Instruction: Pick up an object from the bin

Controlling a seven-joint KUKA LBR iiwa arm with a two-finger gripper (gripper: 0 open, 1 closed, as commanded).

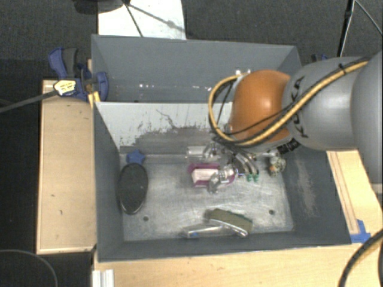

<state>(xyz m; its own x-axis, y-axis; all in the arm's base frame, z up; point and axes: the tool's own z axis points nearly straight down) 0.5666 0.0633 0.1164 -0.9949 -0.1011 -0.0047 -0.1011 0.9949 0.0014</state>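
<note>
My gripper (226,173) hangs low in the middle of the bin, under the arm's orange dome. A small purple and white object (202,174) lies right against its left side, touching or nearly touching it. An olive-green and silver tool (226,221) lies flat on the bin floor in front of the gripper, near the front wall.
A black oval object (132,188) rests at the left side of the bin floor. Just behind it, a small blue piece (135,157) sits against the back wall. The arm comes in from the right and covers the right rear part of the bin.
</note>
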